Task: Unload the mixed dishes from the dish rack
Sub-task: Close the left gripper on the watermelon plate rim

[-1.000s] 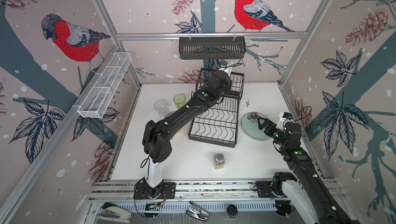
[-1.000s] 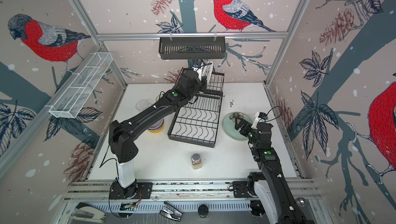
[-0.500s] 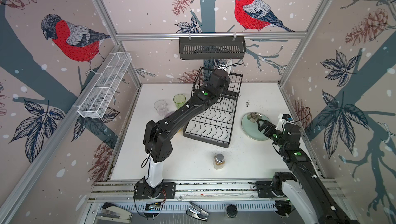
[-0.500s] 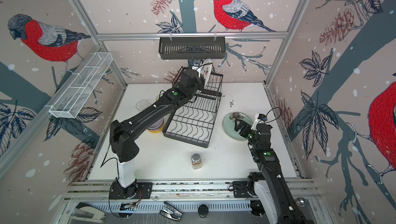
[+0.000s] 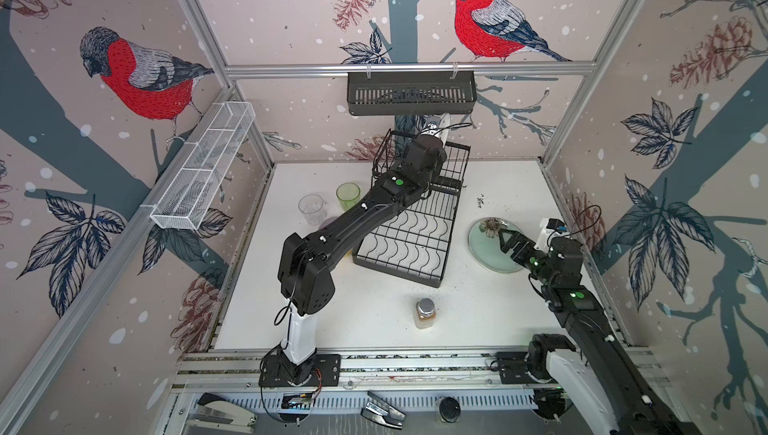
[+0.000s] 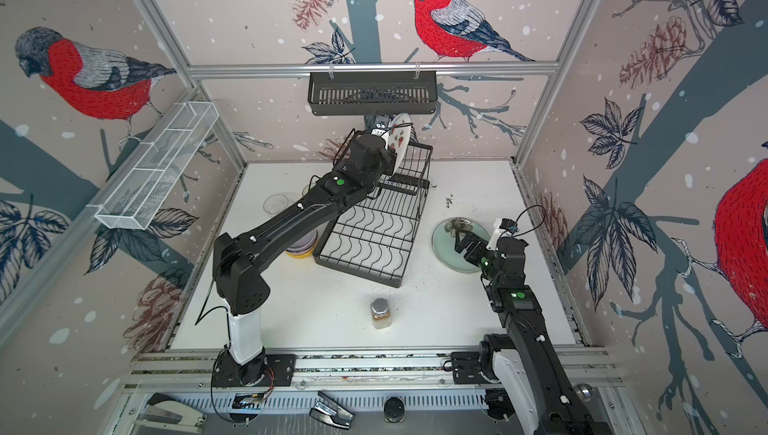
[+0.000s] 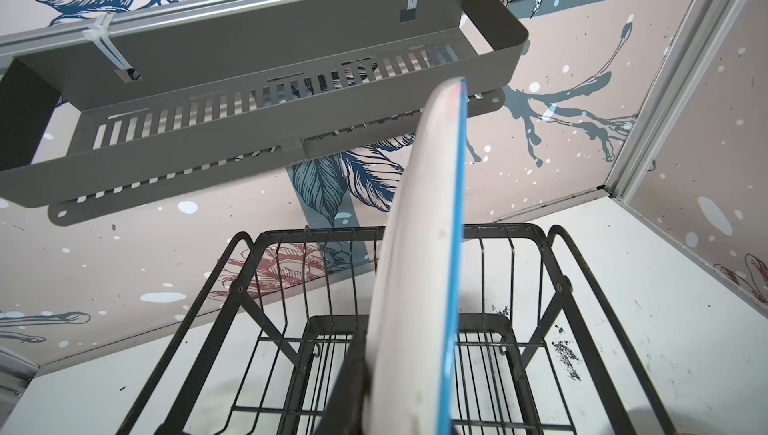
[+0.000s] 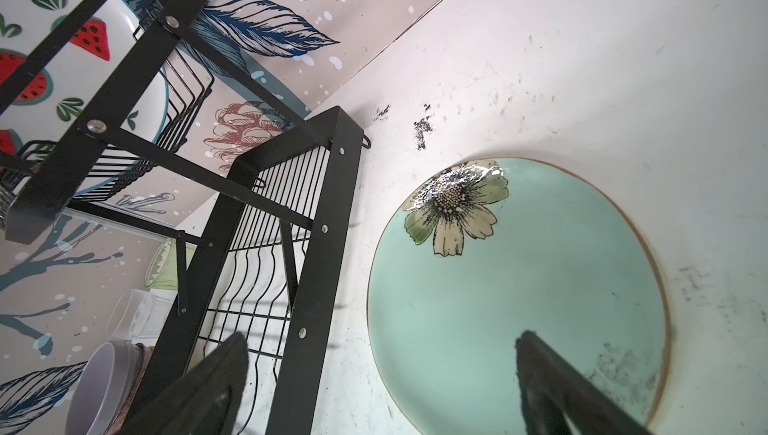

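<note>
The black wire dish rack [image 5: 397, 265] lies skewed at the middle back in both top views. A white plate with watermelon slices [image 6: 400, 137] stands upright at its raised tier, and my left gripper [image 7: 395, 391] is shut on the plate's rim [image 7: 419, 266]. Only one finger [image 7: 349, 391] shows; the plate hides the other one. A pale green plate [image 5: 490, 254] with a flower lies flat on the table to the right. My right gripper [image 5: 505, 239] hovers open over it, with nothing between its fingers [image 8: 548, 370]. The rack's lower tier [image 6: 374, 237] holds nothing.
A green tumbler [image 5: 348, 195] and a clear tumbler [image 5: 311, 207] stand left of the rack. Near them is a stack with a lilac bowl [image 6: 301, 243] on top. A jar of brown powder [image 5: 425, 312] stands in front. A black slotted basket [image 5: 410, 94] hangs close above the held plate.
My left gripper has closed on the watermelon plate. The rack has swung, its near end sliding left. The right arm has hardly moved.
</note>
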Motion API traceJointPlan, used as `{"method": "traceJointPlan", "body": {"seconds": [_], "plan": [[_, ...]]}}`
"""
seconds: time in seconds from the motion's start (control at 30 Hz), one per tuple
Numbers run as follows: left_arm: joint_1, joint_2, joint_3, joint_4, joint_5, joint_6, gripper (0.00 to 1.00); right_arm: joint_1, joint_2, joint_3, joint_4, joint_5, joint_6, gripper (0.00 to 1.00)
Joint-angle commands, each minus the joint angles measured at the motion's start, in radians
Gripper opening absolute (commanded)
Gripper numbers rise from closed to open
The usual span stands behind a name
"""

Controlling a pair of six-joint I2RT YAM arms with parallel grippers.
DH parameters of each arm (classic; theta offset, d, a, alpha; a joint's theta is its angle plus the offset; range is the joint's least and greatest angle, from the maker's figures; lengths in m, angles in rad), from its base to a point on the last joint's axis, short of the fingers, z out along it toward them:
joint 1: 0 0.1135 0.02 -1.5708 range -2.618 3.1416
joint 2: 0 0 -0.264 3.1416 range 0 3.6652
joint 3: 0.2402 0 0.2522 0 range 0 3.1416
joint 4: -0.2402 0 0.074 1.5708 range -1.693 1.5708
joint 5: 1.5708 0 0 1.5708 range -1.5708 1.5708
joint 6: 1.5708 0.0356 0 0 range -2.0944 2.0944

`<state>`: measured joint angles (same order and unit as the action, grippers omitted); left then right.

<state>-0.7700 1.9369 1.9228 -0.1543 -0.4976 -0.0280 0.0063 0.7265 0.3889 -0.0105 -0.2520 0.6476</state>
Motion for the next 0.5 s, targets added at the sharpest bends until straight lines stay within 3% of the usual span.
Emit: {"method": "traceJointPlan", "body": {"seconds": [0.0, 0.47], "plan": [[0.001, -0.012, 0.001, 0.086, 0.034, -0.061, 0.00, 0.000, 0.001, 0.008, 0.016, 0.007, -0.019, 1.00], [0.000, -0.060, -0.040, 0.201, 0.031, -0.008, 0.00, 0.000, 0.005, 0.036, 0.001, 0.018, -0.037, 1.00]]}}
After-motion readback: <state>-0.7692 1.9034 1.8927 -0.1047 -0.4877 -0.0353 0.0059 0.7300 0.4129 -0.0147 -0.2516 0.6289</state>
